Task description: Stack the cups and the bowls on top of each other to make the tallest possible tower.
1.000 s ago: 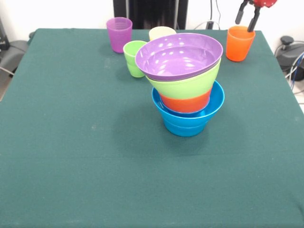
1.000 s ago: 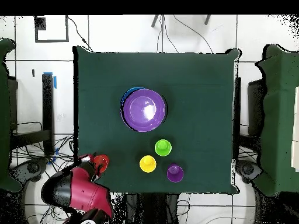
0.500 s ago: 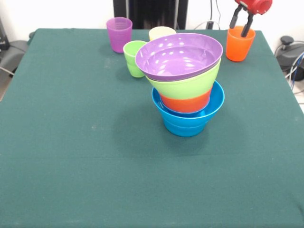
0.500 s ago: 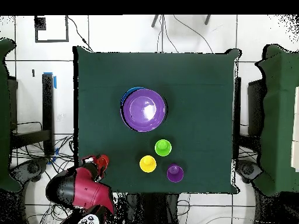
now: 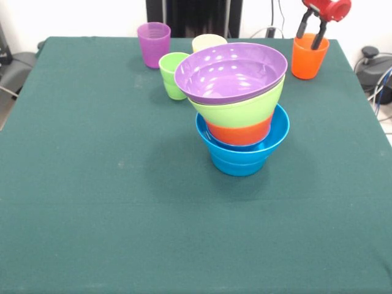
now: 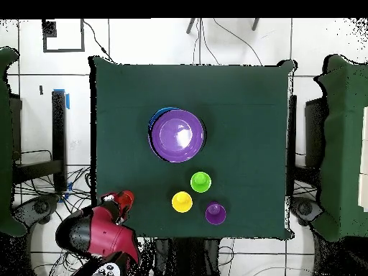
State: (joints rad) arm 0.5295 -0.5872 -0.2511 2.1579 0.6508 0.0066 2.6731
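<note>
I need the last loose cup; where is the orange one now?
In the front view the orange cup stands at the table's far right corner, apart from the tower, with the gripper right above it.

arm (image 6: 97,237): bulky, rounded, glossy red shell with black parts
gripper (image 5: 310,33): red head, two thin dark jaws
</note>
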